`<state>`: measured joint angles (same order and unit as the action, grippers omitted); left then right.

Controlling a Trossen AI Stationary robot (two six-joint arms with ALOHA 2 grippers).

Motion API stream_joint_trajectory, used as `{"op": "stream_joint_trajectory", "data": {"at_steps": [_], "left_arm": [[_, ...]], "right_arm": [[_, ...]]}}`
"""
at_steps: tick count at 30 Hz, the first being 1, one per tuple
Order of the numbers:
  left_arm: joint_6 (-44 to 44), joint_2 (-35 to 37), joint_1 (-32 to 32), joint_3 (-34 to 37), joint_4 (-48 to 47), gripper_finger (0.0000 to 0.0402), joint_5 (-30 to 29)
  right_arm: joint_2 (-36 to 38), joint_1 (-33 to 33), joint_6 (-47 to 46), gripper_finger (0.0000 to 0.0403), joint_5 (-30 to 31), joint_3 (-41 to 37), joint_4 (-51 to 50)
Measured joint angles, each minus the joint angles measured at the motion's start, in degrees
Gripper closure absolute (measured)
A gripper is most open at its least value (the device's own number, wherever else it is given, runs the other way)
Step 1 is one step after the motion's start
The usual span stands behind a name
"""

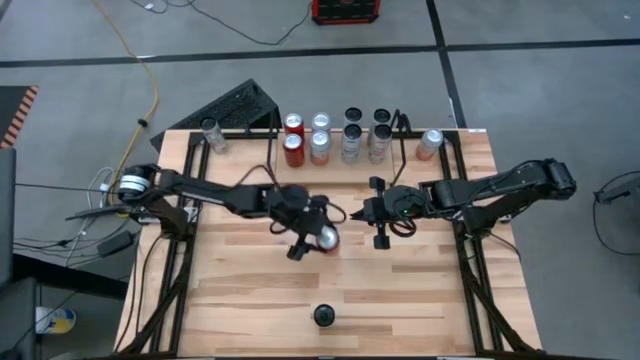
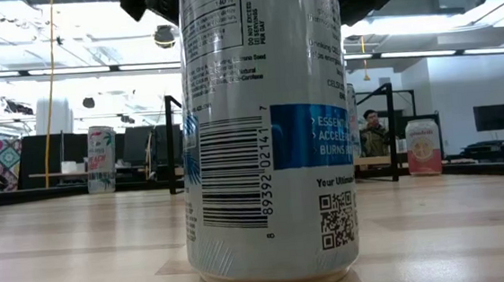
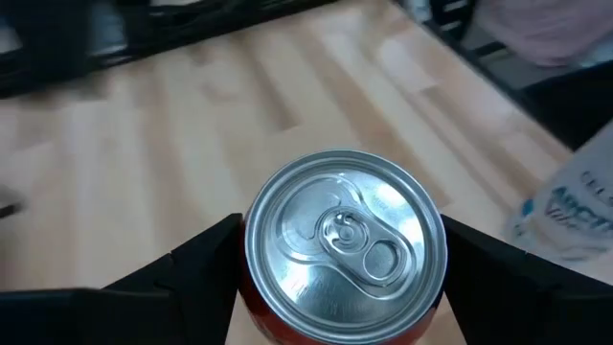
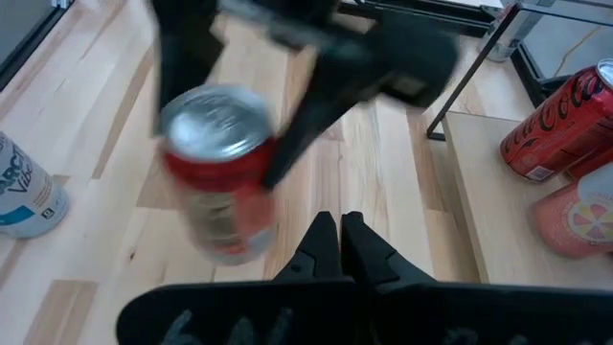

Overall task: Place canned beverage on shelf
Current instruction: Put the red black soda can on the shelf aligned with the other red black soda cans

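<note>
A red can with a silver top (image 3: 345,240) sits between the fingers of my left gripper (image 1: 322,238) over the middle of the table; it also shows in the right wrist view (image 4: 220,172). The shelf (image 1: 399,128), a low black rod rack, stands at the table's far edge with several cans upright on it (image 1: 320,148). To the right of the held can, my right gripper (image 4: 340,240) hangs shut and holds nothing. My left gripper pinches the red can by its side wall just under the top rim (image 3: 251,287), one finger (image 3: 192,268) on each side. The fingers come slanting down from the table's left. The can stands nearly upright and seems lifted clear of the table.
A silver and blue can (image 2: 265,131) stands alone near the table's front edge (image 1: 324,316). One loose can (image 1: 210,135) stands left of the shelf, another right of it (image 1: 430,143). Bare wood lies between the grippers and the shelf.
</note>
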<state>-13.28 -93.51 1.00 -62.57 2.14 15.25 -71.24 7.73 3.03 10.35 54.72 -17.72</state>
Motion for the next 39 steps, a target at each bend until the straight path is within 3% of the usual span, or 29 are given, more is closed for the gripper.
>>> {"op": "stream_joint_trajectory", "data": {"at_steps": [9,21,39], "left_arm": [[-0.5,8.9,-8.3,0.1,-10.3,0.0120,-11.6],[-0.1,7.6,-21.9,0.1,-11.9,0.0120,-12.4],[0.8,1.4,-23.9,0.1,-4.9,0.0120,-13.0]], "right_arm": [[0.0,0.0,0.5,0.0403,0.0,0.0,0.2],[0.0,0.0,0.4,0.0403,0.0,0.0,0.3],[0.0,-0.3,0.5,0.0403,0.0,0.0,-0.1]]}}
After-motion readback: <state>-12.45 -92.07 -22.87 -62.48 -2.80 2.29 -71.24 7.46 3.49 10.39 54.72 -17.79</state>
